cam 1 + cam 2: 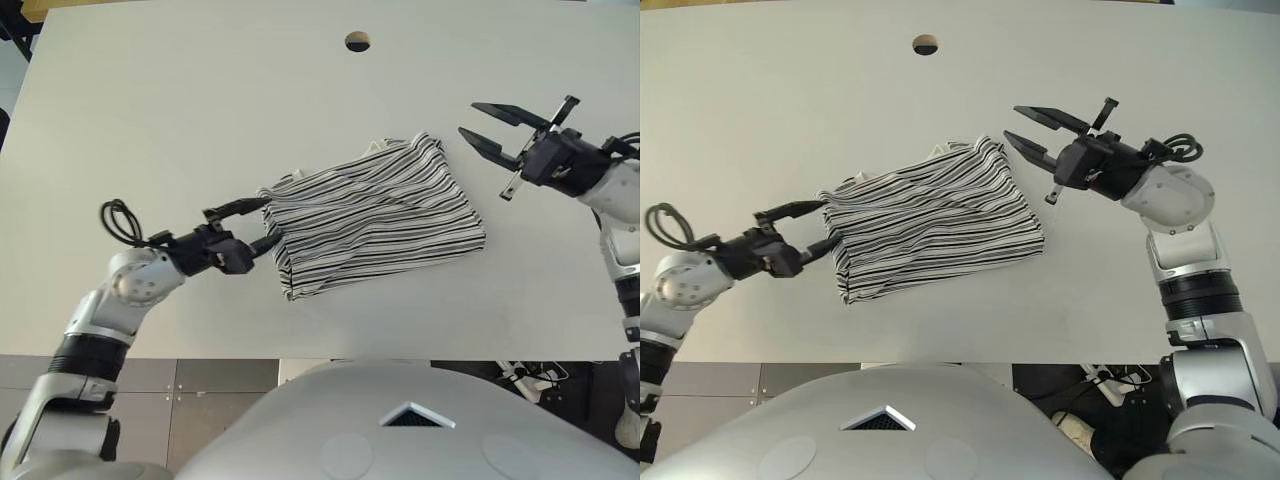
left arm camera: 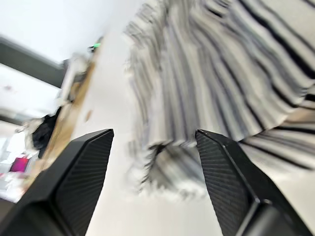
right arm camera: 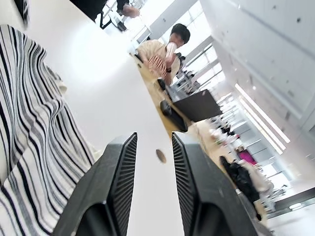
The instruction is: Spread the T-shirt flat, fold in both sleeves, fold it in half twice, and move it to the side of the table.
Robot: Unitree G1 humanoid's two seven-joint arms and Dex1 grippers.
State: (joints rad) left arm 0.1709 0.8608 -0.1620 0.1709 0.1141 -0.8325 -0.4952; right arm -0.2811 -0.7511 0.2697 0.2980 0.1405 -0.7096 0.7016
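Note:
The black-and-white striped T-shirt (image 1: 375,215) lies folded into a rough rectangle in the middle of the white table (image 1: 200,120). My left gripper (image 1: 262,224) is open at the shirt's left edge, one finger above that edge and one beside it; the left wrist view shows the shirt's edge (image 2: 162,152) between the two spread fingers (image 2: 88,162). My right gripper (image 1: 484,129) is open, raised a little above the table just off the shirt's far right corner. Striped cloth (image 3: 29,147) lies to the left of it in the right wrist view.
A small round cable hole (image 1: 357,41) sits near the table's far edge. Bare tabletop lies on every side of the shirt, widest to the left and at the back. The table's near edge runs just below the shirt.

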